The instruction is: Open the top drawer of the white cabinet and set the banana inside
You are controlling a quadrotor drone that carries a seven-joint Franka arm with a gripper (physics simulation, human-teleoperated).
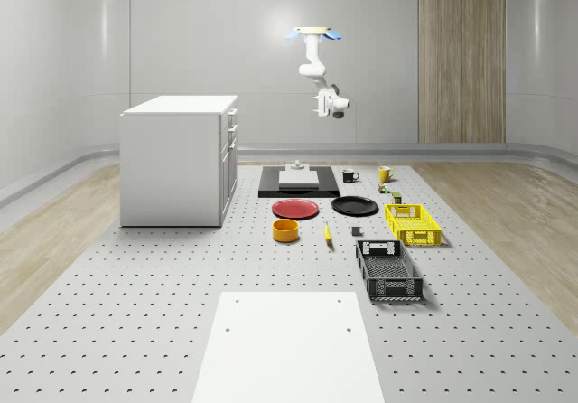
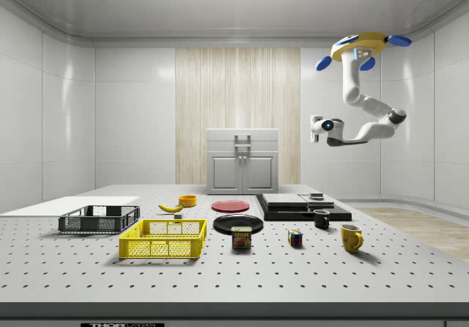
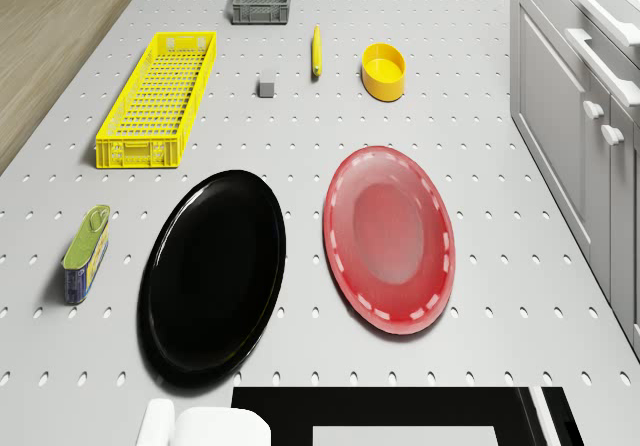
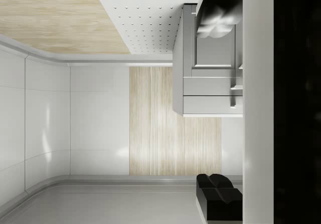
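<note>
The drone (image 1: 315, 33) hovers high in the air, well out from the drawer face of the cabinet (image 1: 179, 159) and above the black slab (image 1: 299, 182) that lies off that face. Its arm hangs down and bends toward the cabinet, so the gripper (image 1: 321, 105) sits in open air, about level with the cabinet's top and well apart from it. The jaws hold nothing; whether they are spread or closed I cannot tell.

The top drawer (image 1: 232, 117) is closed, its handle (image 2: 242, 138) a bar lying flat across the front, seen in the side view just under the cabinet's top edge. From the gripper the handle lies ahead across the gap but well off to the side, to the left in the side view, and at about the same height, so my judgement is that the next move is a shift sideways that way to line up with the handle.

The banana (image 1: 327, 233) lies on the table, well out from the cabinet's front, just beside the orange bowl (image 1: 285, 230) on the side away from the cabinet.
</note>
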